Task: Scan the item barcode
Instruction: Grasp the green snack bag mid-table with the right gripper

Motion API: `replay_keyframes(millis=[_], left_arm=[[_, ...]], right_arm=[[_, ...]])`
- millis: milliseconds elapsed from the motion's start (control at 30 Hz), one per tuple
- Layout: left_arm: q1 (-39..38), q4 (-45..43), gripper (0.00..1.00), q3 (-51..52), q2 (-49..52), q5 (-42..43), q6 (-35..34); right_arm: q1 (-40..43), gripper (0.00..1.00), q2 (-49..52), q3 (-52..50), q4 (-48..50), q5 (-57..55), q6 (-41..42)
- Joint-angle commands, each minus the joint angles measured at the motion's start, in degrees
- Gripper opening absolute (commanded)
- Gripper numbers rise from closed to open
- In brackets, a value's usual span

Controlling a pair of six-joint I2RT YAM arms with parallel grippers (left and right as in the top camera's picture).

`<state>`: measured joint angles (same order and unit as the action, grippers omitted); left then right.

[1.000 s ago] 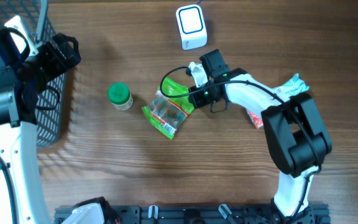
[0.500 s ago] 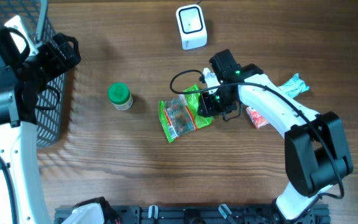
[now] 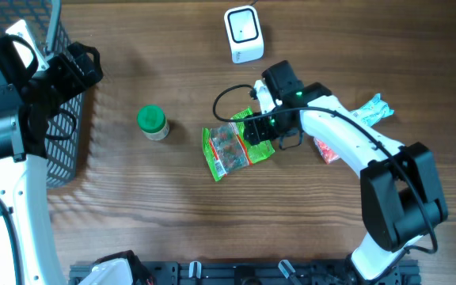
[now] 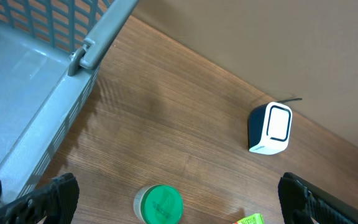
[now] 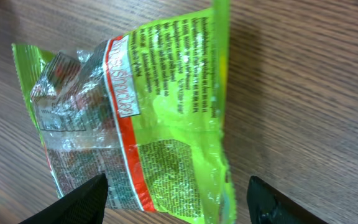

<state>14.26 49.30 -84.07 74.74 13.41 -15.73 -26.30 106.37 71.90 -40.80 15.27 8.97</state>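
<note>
My right gripper has spread wide and let go of the green snack bag, now lying lower on the counter.

Wooden table, mid-brown, fine straight grain, fills the overhead view. Black rail runs along its near edge. In the left wrist view the tabletop ends at a diagonal edge; beyond it a plain tan-brown surface, wall or floor, cannot tell. Light soft and even, faint shadows on the wood.

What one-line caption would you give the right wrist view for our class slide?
Crinkly green plastic snack bag lying on the brown wooden table beneath the wrist camera.
</note>
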Motion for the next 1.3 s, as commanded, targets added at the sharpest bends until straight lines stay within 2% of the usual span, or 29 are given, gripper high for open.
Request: replay_keyframes(millis=[0,233,300,367,400,467,600,633,667,700,733,800,833,900,1033,1267], left_arm=[[0.3,-0.1,1.0,-0.5,0.0,0.3,-0.1],[0.3,-0.2,1.0,-0.5,0.0,0.4,-0.2],[0.3,3.3,1.0,-0.5,0.0,5.0,-0.1],[-0.2,7.8,1.0,-0.1,0.3,13.5,0.0],[-1.8,11.0,1.0,1.0,0.7,16.1,0.5],[-5.6,14.3,1.0,4.0,1.3,16.1,0.5],[-15.0,12.3,1.0,10.7,2.6,16.1,0.5],[-17.0,11.3,0.94,11.7,3.3,15.4,0.5],[-18.5,10.4,0.67,12.3,3.9,14.6,0.5],[-20.2,9.3,0.48,13.0,4.6,13.7,0.5],[-22.1,7.9,0.34,13.9,5.5,12.9,0.2],[-25.2,5.7,0.2,15.7,7.5,8.7,-3.2],[-27.2,4.5,0.07,16.9,9.1,4.1,-7.3],[-29.8,1.5,0.04,18.5,12.0,2.0,-10.3],[-33.1,-2.0,0.04,19.1,17.2,2.1,-11.5],[-35.8,-8.1,0.05,19.2,25.7,2.1,-12.0]], right_arm=[[-1.1,0.73,0.3,-0.4,0.3,-3.6,0.0],[-1.1,0.74,0.3,-1.2,-0.4,-3.7,0.0],[-1.1,0.74,0.3,-1.9,-0.1,-3.7,0.0],[-1.1,0.74,0.3,-2.3,-0.1,-3.7,0.0],[-1.1,0.74,0.3,-2.6,0.0,-3.6,0.1],[-1.1,0.74,0.3,-2.8,0.1,-3.2,0.3],[-1.0,0.75,0.3,-3.0,0.0,-2.5,0.4],[-1.0,0.75,0.3,-3.0,0.0,-1.6,0.4],[-1.0,0.75,0.3,-3.0,0.1,-0.7,0.4],[-1.0,0.76,0.3,-3.0,0.2,-0.2,0.4],[-1.0,0.76,0.3,-3.0,0.3,-0.1,0.5],[-0.9,0.78,0.3,-3.0,0.2,0.3,0.9],[-0.5,0.79,0.3,-3.0,0.3,0.3,2.4],[0.2,0.82,0.3,-3.0,0.5,0.6,3.9],[1.8,0.82,0.3,-3.0,0.7,6.6,1.6],[2.5,0.82,0.3,-3.0,1.8,7.1,1.5]])
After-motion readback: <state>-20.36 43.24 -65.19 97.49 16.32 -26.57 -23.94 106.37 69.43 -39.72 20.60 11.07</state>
